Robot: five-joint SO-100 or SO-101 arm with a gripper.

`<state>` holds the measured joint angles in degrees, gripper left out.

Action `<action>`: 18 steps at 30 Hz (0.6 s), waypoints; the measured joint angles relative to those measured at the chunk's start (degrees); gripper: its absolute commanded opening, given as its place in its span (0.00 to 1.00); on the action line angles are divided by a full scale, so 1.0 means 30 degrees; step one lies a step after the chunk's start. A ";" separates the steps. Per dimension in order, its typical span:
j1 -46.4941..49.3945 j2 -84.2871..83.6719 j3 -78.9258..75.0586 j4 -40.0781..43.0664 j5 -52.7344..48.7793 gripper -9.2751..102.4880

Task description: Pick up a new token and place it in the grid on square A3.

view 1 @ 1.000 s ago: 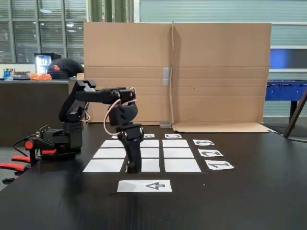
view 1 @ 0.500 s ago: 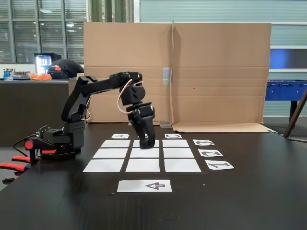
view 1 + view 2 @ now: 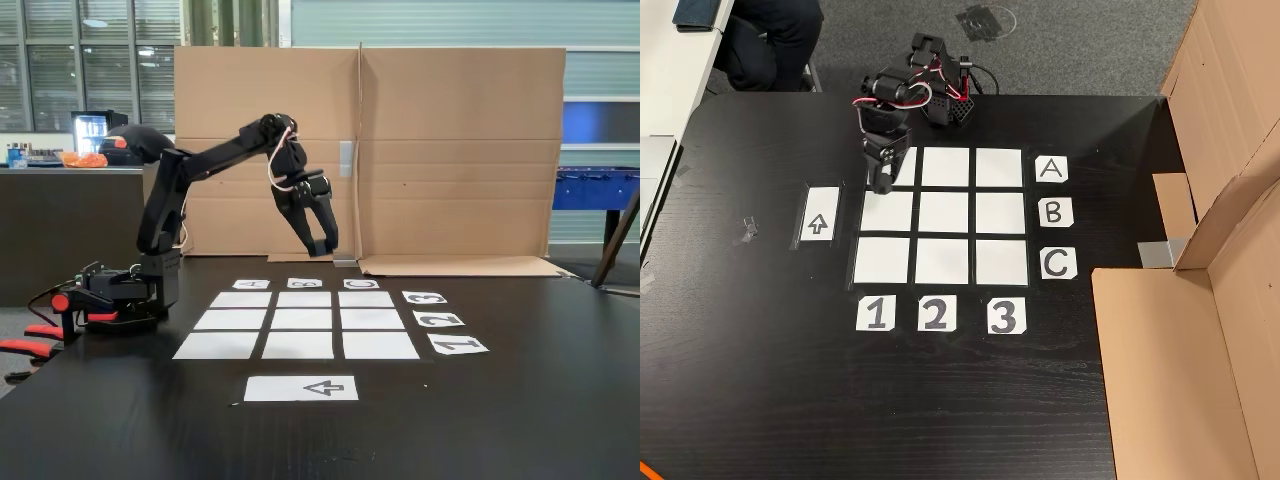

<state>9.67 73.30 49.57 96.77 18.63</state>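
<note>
Above the far edge of the grid (image 3: 298, 320), in the fixed view, the gripper (image 3: 322, 243) hangs raised, fingers pointing down at the tabletop (image 3: 520, 420). Their opening cannot be told, nor whether a token sits between them. Square A3 (image 3: 240, 299), the far-left cell, is bare white, as are the other eight. Judgement: placement is not yet done; carry, lowering and release remain.

In the other view, the gripper (image 3: 880, 184) hangs over the cells nearest the arrow strip (image 3: 817, 216), two cells from square A3 (image 3: 1000, 167). The cardboard screen (image 3: 1230, 150) stands well apart beyond the letter labels. Nothing lies on the path to the cell.
</note>
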 measured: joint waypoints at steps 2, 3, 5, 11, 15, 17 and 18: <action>-0.1055 0.0879 0.1025 0.0000 0.0000 0.19; -0.1465 0.1289 0.1523 0.0029 0.0000 0.19; -0.2051 0.2197 0.2578 0.0029 0.0000 0.19; -0.4453 0.5098 0.5801 0.0000 0.0000 0.19; -0.6123 0.6973 0.7939 -0.0029 0.0000 0.19; -0.7002 0.7793 0.8965 -0.0117 0.0000 0.19; -0.7354 0.8232 0.9551 -0.0234 0.0000 0.19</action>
<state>-12.39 98.00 78.22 96.06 18.63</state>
